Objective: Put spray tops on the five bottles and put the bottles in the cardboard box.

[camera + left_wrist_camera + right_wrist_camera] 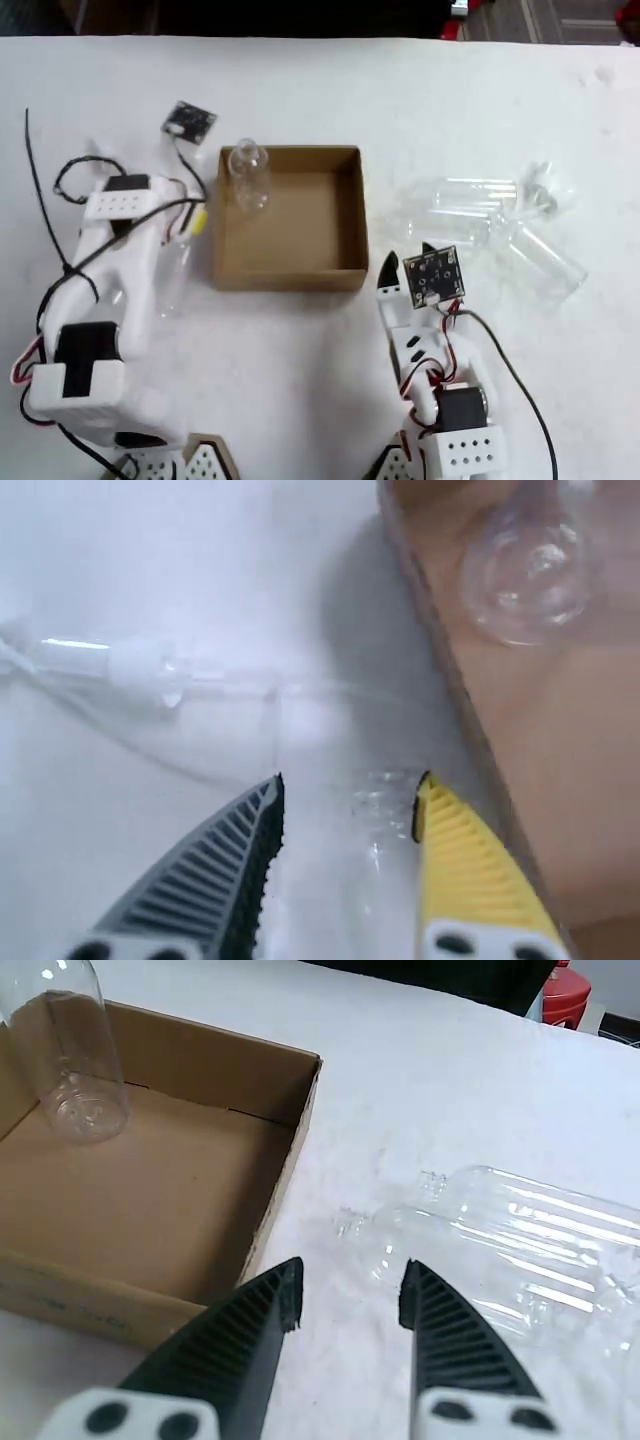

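A: We see the desk (320, 90) washed bright white from above, with hardly any texture left on it.
B: Yes, and we find just a soft shadow along the cardboard box (450, 690) wall, darker inside it in the right wrist view.
A: We catch streaks of glare on the lying bottles (540, 1230).
B: Beyond the desk's far edge, the room (250, 15) looks dark to us.

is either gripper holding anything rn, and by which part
Right gripper: nothing held. Left gripper sits over a clear bottle lying beside the cardboard box; whether it actually grips it cannot be told.
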{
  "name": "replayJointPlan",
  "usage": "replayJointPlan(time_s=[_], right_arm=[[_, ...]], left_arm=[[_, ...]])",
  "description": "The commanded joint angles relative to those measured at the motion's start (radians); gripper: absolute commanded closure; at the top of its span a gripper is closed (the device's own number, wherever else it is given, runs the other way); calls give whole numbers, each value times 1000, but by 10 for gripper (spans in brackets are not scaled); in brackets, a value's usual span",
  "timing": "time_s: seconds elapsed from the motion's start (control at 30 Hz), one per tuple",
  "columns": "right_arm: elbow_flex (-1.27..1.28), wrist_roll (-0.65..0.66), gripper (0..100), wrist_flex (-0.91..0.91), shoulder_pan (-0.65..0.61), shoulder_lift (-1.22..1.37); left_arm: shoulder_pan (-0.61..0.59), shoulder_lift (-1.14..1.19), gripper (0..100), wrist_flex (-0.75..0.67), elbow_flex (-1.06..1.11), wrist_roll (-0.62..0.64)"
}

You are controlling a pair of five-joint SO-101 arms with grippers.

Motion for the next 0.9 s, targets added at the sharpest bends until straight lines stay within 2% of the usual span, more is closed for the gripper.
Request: replayJointPlan(time_s=[0.0,0.13,0.43,0.6,0.73,0.87], right_arm=[[9,2,854,8,7,7],[9,2,854,8,7,7],[9,2,854,8,7,8],[9,2,854,8,7,8],[9,2,854,8,7,10],[9,2,854,8,7,10]], left_arm=[[-79,-15,806,-26,-55,-64],[-116,-15,805,-18,-55,-80],[-111,-12,805,-17,-49,-75],[-116,-7,805,-15,-43,-3],[-110,-5,805,-14,-43,6],[-84,-5,805,46,-52,8]])
